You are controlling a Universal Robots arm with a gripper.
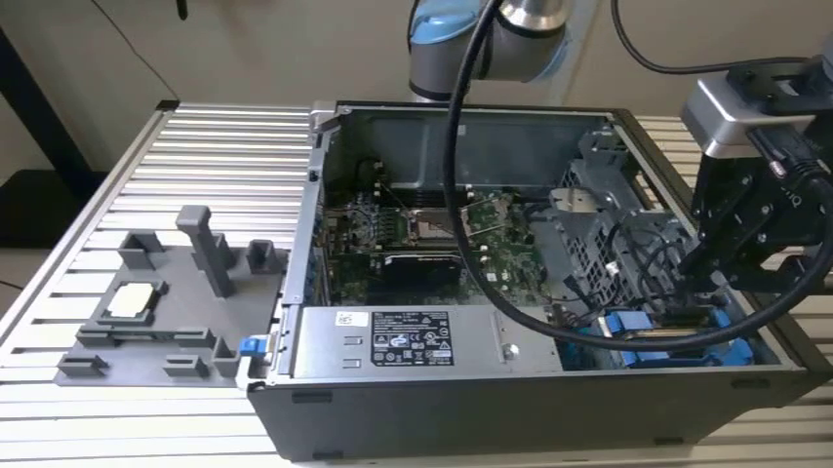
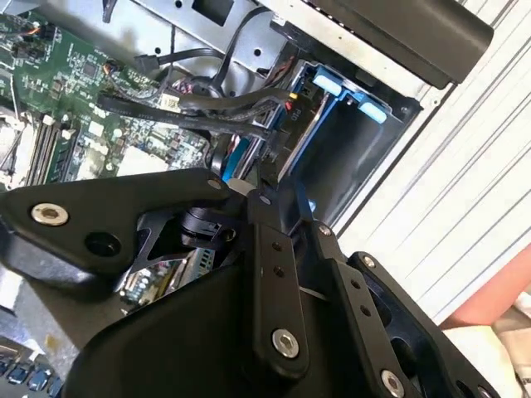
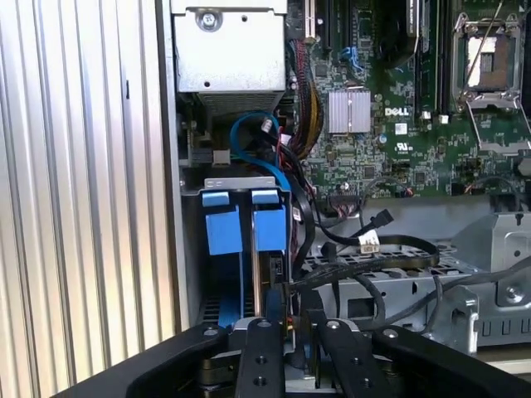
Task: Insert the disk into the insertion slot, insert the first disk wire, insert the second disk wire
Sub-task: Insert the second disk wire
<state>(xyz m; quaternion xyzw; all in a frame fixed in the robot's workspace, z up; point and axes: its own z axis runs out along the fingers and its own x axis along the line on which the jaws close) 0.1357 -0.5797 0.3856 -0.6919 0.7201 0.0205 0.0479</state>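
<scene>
Gripper (image 3: 292, 332) fingers pinch narrowly over the drive bays, seemingly on a cable connector, though what they grip I cannot tell. Blue disk (image 3: 267, 228) carriers already sit in the insertion slot (image 1: 677, 341), at the case's near-right corner in the exterior view; black cables (image 3: 373, 265) drape just beside.

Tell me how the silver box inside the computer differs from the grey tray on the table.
The silver box sits inside the computer case; the grey tray lies outside it on the ribbed table. The box is flat-faced with a printed label; the tray carries upright posts. Both are greyish and roughly rectangular.
</scene>
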